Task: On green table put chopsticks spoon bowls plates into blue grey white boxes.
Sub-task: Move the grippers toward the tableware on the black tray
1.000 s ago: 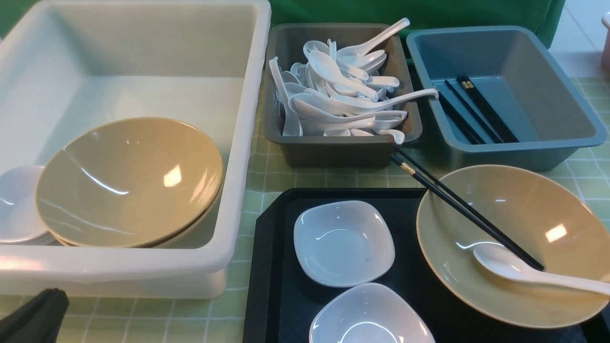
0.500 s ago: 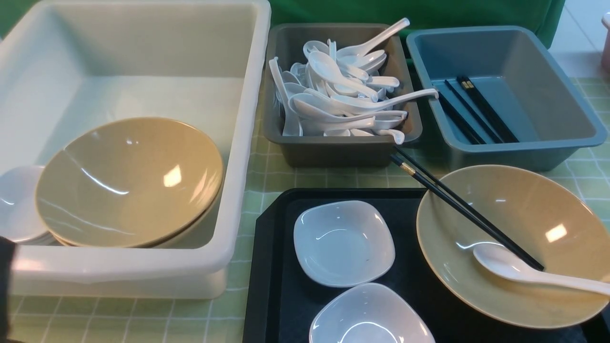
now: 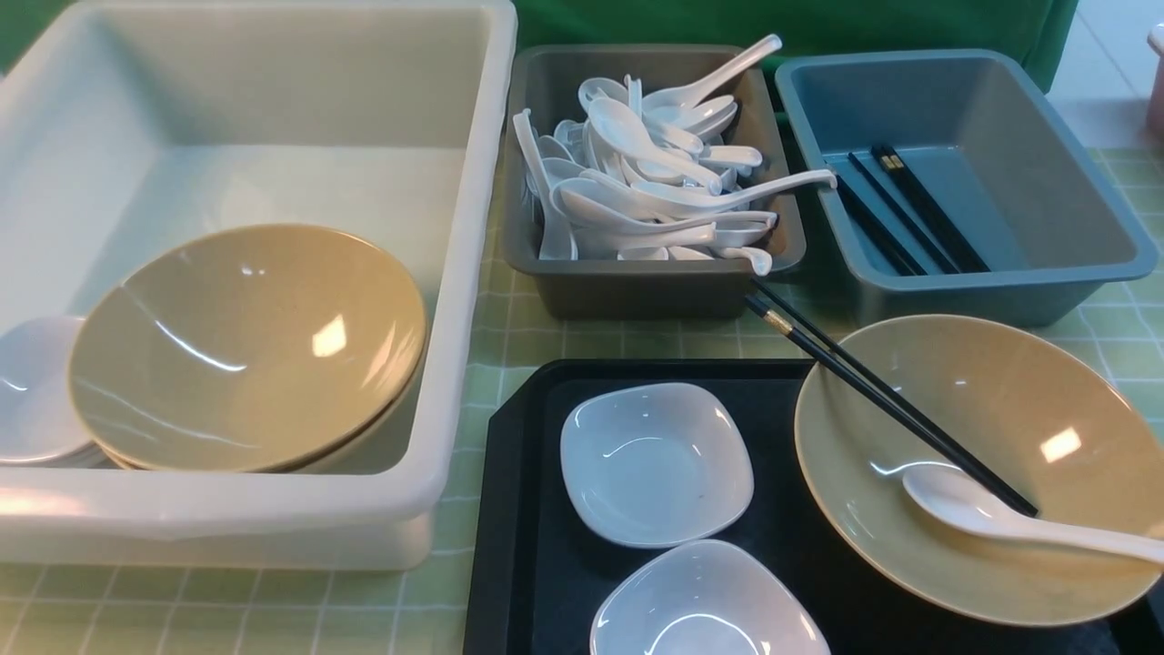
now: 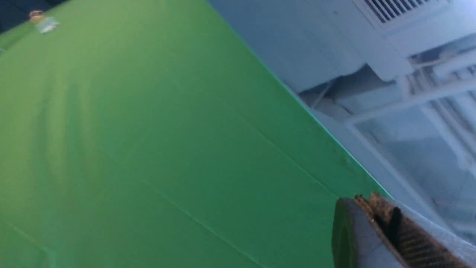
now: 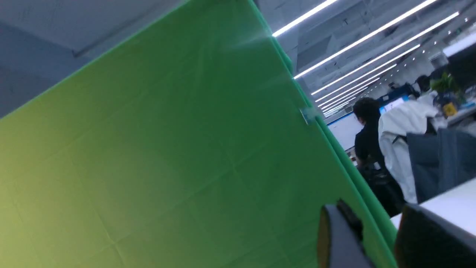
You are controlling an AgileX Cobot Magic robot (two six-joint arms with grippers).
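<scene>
On the black tray, a tan bowl holds a white spoon, and a pair of black chopsticks lies across its rim. Two white plates sit beside it. The white box holds stacked tan bowls and white plates. Several spoons fill the grey box. More chopsticks lie in the blue box. Neither gripper shows in the front view. My left gripper is shut and empty, facing a green screen. My right gripper is open and empty.
The black tray lies on the green table in front of the grey and blue boxes. A green screen stands behind the boxes. Both wrist views look up at that screen and the room beyond.
The dark part of my left arm at the front view's lower left corner has slid out of sight. Nothing on the table has moved.
</scene>
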